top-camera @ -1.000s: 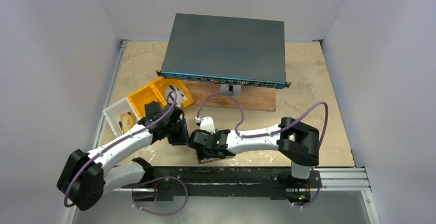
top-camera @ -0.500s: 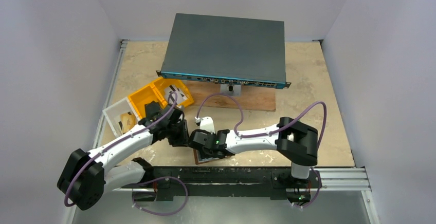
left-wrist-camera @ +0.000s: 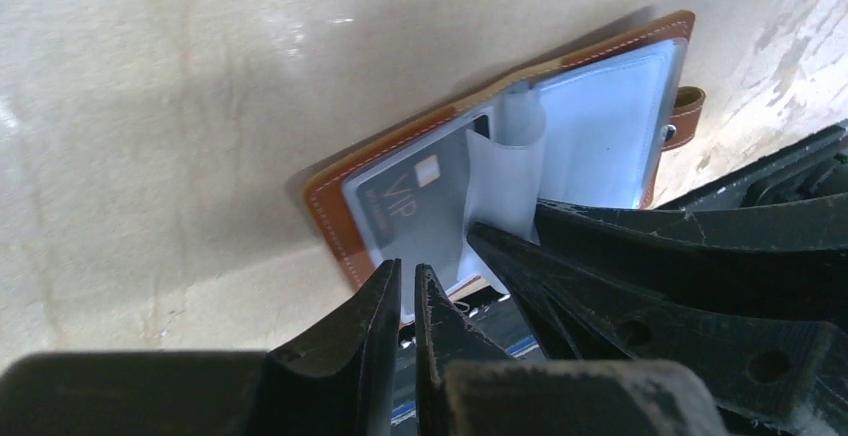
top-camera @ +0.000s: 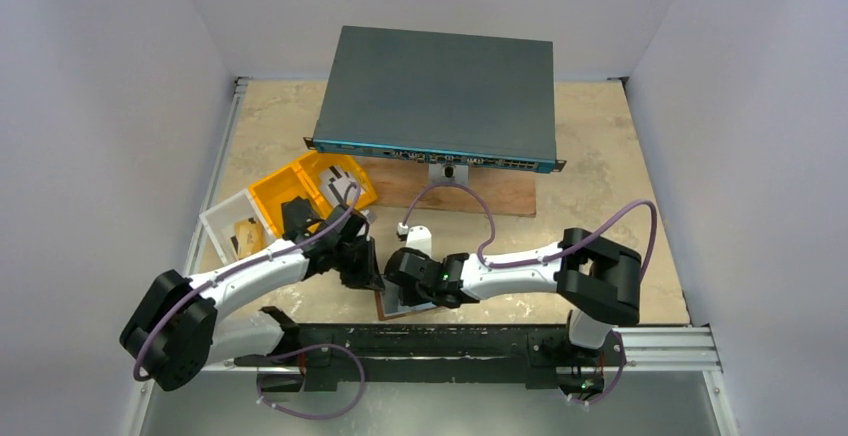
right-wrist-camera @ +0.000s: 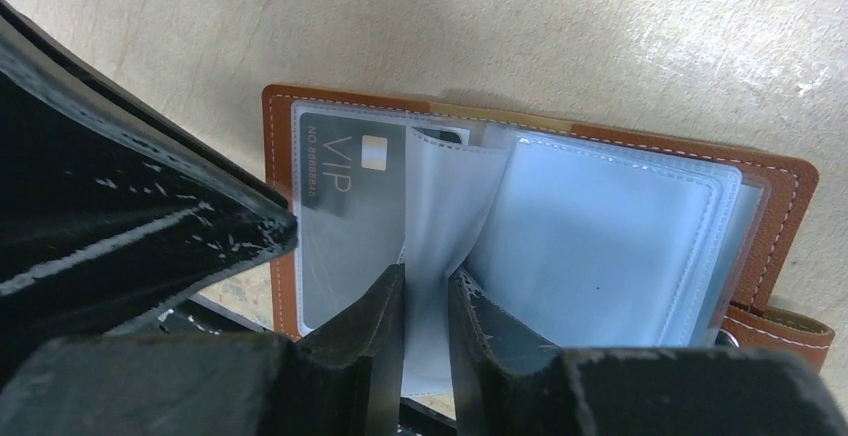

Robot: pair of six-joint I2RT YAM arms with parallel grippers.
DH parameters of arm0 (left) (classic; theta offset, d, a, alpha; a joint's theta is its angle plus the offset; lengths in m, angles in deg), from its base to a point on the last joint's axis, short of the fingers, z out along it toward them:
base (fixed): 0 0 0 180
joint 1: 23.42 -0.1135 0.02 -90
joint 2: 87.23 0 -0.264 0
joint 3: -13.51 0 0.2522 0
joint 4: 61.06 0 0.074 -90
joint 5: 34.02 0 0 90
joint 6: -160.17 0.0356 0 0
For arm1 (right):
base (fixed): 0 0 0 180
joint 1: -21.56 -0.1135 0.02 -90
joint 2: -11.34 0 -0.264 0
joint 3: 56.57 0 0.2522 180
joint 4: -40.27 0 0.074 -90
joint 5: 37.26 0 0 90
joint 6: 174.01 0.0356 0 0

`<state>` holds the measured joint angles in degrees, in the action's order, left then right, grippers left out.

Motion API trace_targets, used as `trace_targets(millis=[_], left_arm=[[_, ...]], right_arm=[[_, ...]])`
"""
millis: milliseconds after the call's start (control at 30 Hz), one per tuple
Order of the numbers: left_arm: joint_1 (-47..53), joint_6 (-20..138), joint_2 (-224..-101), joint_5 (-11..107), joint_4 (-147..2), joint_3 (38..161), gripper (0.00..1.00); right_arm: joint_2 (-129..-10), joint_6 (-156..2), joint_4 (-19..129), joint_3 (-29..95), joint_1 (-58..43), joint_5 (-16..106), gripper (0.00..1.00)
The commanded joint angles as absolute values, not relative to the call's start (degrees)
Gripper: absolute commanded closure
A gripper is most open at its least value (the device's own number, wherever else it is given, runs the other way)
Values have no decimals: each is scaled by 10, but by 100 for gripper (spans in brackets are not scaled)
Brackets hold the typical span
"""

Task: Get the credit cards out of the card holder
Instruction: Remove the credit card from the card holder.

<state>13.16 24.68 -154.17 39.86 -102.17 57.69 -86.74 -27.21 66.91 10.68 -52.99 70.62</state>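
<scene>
The card holder [right-wrist-camera: 280, 156] lies open on the table at the near edge, brown leather with pale clear pockets. A grey credit card [right-wrist-camera: 345, 216] marked VIP sits inside its left pocket. My right gripper [right-wrist-camera: 427, 291] is shut on one clear pocket leaf [right-wrist-camera: 440, 206], which stands up between its fingers. My left gripper [left-wrist-camera: 408, 274] has its jaws nearly together at the holder's left edge [left-wrist-camera: 330, 206], beside the VIP card [left-wrist-camera: 410, 206], and I see nothing between them. In the top view both grippers, left [top-camera: 368, 278] and right [top-camera: 400, 281], crowd over the holder [top-camera: 392, 306].
A dark network switch [top-camera: 440, 96] rests on a wooden board [top-camera: 490, 196] at the back. A yellow tray [top-camera: 300, 186] and a clear box [top-camera: 232, 226] stand at the left. The metal rail [top-camera: 650, 346] runs along the front edge just in front of the holder.
Both grippers have closed, the right one onto the pocket leaf. Both arms have shifted slightly to the right over the holder.
</scene>
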Motion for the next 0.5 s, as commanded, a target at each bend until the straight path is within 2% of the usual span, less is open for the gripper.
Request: trace_targets(millis=[0, 133, 467], left_arm=[[151, 229, -1565, 370, -962, 582, 92], [160, 206, -1604, 392, -955, 582, 100], [161, 197, -1641, 409, -924, 571, 100]], right_arm=[[-857, -249, 643, 70, -525, 673, 81], [-828, -240, 613, 42, -516, 670, 81], [-736, -241, 509, -27, -499, 657, 80]])
